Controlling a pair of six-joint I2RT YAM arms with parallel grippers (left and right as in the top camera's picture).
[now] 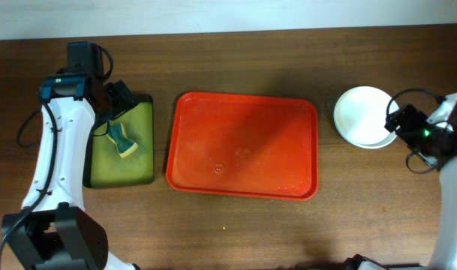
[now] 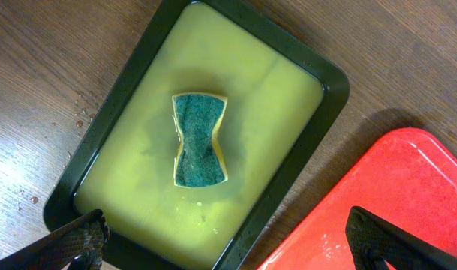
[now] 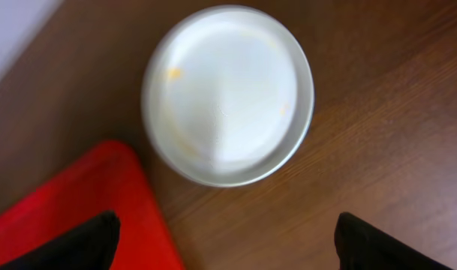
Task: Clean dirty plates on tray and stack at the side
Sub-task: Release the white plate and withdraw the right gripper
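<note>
The left fingers [image 2: 70, 244] stand wide apart, holding nothing. Just ahead of them a waisted sponge [image 2: 200, 140], green scouring face up over a yellow body, lies in murky yellow-green liquid inside a small black-rimmed tray [image 2: 292, 176] with rounded corners. Beside their right tip is a corner of the glossy red plastic tray [image 2: 408, 180], rectangular, raised at the rim and wet-speckled. The right fingers [image 3: 74, 240] are likewise spread and empty. Ahead of them, on the dark wood-grain table [image 3: 378, 150] just off the red tray's corner, sits a round shallow white plate [image 3: 228, 94], smooth and shiny, with faint yellow marks near its rim.
</note>
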